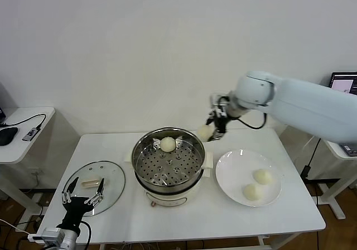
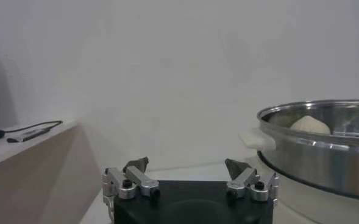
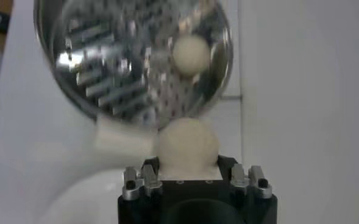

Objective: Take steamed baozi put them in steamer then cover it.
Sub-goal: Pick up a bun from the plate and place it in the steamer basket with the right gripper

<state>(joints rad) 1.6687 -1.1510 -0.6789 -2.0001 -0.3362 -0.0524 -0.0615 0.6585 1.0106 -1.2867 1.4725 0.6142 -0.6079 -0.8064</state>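
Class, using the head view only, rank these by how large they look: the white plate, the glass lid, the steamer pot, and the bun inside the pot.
1. steamer pot
2. white plate and glass lid: look alike, not ranked apart
3. bun inside the pot, smallest by far

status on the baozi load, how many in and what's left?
Done: one baozi sits on the steamer tray. In hand: the right gripper holds a second baozi just off the steamer's rim. Left: two baozi on the plate, then the cover, lying on the table by the open left gripper.
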